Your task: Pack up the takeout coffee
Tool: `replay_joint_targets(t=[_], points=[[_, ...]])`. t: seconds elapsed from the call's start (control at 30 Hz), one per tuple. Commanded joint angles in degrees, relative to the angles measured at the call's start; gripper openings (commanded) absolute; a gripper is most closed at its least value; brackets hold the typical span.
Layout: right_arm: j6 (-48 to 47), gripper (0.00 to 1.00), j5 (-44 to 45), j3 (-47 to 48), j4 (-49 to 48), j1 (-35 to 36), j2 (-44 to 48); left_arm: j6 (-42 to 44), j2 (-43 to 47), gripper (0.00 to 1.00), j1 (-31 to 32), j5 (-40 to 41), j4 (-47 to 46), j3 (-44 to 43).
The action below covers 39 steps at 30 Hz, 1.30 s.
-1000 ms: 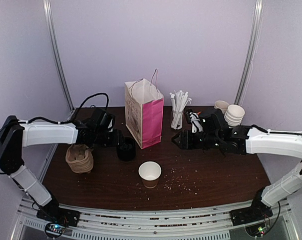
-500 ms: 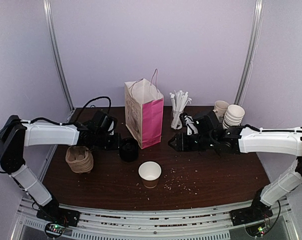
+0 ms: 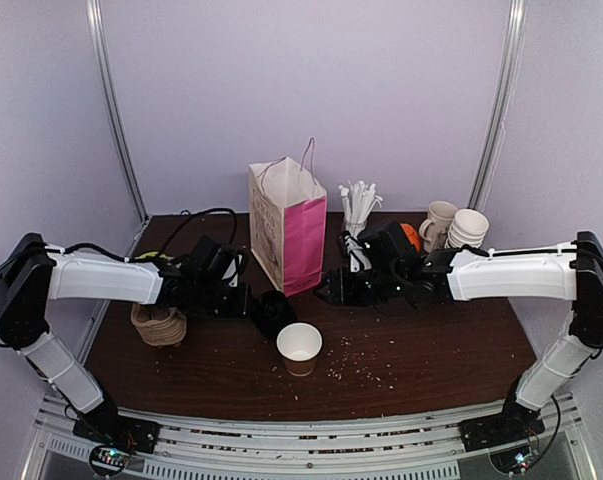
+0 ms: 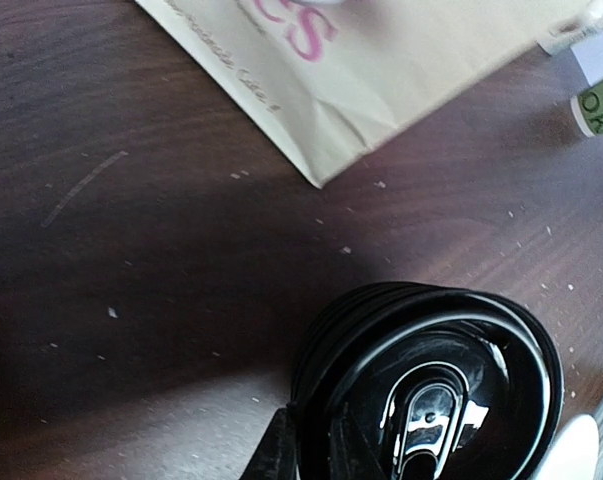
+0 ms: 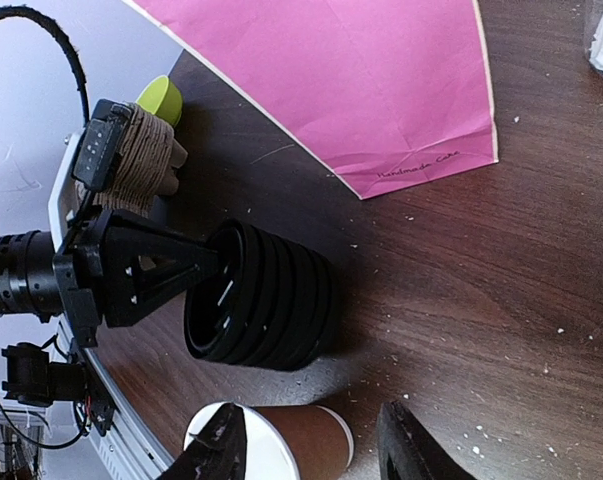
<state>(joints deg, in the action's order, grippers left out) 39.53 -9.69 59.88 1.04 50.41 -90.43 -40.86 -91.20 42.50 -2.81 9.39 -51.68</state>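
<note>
Step looked like lidding, not bagging. The left claw pinched a tilted stack of black plastic dome lids. The right claw hung half open and empty over the lidless brown paper cup, which stood front-centre on the table. Next move: peel one lid off and seat it square.

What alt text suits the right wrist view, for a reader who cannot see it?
The left arm's jaws clamp a tilted stack of black lids over a dark wooden table. A pink paper bag stands behind; a lidless brown paper cup sits below the right arm's open jaws.
</note>
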Motion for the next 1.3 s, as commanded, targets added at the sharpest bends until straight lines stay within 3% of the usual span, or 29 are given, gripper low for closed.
replay_joint_targets(t=[0.0, 0.37, 0.67, 0.9, 1.27], points=[[1.5, 0.48, -1.8, 3.5, 0.8, 1.1, -2.5, -0.6, 2.5, 0.13, 2.0, -1.7, -2.7, 0.8], [3.4, 0.5, -4.5, 4.9, -0.4, 2.4, -5.9, 1.3, 6.8, 0.27, 2.8, 2.1, 1.3, -0.7], [4.6, 0.48, -4.4, 6.2, -0.4, 2.4, -8.1, 6.9, 10.1, 0.57, 6.6, 6.8, 6.6, -3.6], [6.9, 0.45, 2.3, 1.4, -1.9, 1.2, -3.8, 12.2, 5.0, 0.58, 13.2, 11.5, 13.3, -11.4], [8.8, 0.45, 2.0, -6.2, -4.8, -0.1, 0.0, 15.3, -6.2, 0.57, 13.9, 10.2, 17.2, -22.3]])
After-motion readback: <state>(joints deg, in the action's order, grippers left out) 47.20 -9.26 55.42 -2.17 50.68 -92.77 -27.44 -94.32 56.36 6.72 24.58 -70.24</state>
